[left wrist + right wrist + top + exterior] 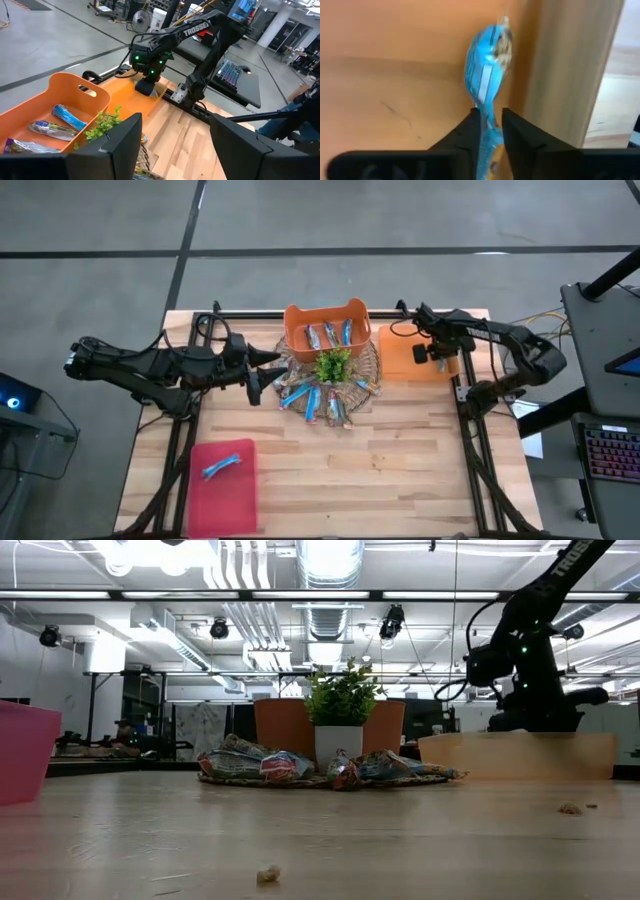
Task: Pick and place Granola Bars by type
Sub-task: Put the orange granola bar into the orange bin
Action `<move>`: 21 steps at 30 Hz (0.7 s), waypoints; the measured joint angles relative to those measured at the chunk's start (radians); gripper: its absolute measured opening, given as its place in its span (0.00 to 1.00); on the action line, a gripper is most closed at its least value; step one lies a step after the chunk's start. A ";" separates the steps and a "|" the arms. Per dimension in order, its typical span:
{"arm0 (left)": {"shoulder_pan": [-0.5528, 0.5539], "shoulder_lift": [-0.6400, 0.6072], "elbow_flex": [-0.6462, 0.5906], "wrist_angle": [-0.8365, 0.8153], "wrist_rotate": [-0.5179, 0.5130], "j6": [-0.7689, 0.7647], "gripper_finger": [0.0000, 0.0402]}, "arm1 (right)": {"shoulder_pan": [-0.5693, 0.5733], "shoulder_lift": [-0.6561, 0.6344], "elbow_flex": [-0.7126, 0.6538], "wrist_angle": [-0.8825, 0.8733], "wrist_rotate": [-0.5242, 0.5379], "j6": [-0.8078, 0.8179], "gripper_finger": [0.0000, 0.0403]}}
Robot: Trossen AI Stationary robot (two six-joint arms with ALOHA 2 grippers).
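Note:
My right gripper (420, 355) is over the flat orange tray (400, 360) at the table's right, shut on a blue granola bar (487, 65). My left gripper (268, 370) hovers open, with nothing between its fingers, just left of a woven mat (370, 375). Several blue and brownish bars (310, 400) lie on the mat around a small green plant (333, 365). The orange basket (296, 320) behind the mat holds several bars (67, 117). One blue bar (222, 465) lies in the red tray (240, 500). My right gripper pinches one end of the blue bar's wrapper (487, 117) between its two fingers (470, 135). The fingers point steeply down from above and lie along the bar. The bar reaches past the fingertips toward the orange tray's floor, close to its wall (560, 75). Whether its far end touches the floor, I cannot tell.
The plant (342, 700) stands upright in a white pot in the middle of the mat. Bare wooden tabletop (400, 470) stretches across the near half of the table, right of the red tray. A black metal frame (478, 460) runs along the table's edges.

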 joint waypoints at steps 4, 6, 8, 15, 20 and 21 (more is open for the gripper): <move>0.000 0.000 0.000 0.000 0.017 0.003 0.54 | 0.000 -0.067 0.000 0.009 0.041 -0.002 0.31; 0.000 0.000 0.000 0.000 0.018 0.003 0.54 | 0.000 -0.113 0.000 0.019 0.048 -0.002 0.36; 0.000 0.000 0.000 0.001 0.018 0.007 0.54 | 0.000 -0.166 0.000 0.031 0.049 -0.003 0.41; 0.000 0.000 0.000 0.001 -0.011 0.015 0.54 | 0.004 -0.376 0.000 0.043 -0.053 -0.018 0.51; 0.001 0.000 0.000 0.001 -0.018 0.033 0.54 | 0.036 -0.532 0.001 0.053 -0.129 -0.019 0.55; 0.001 0.000 0.000 0.001 -0.018 0.036 0.54 | 0.045 -0.561 0.001 0.068 -0.147 -0.022 0.55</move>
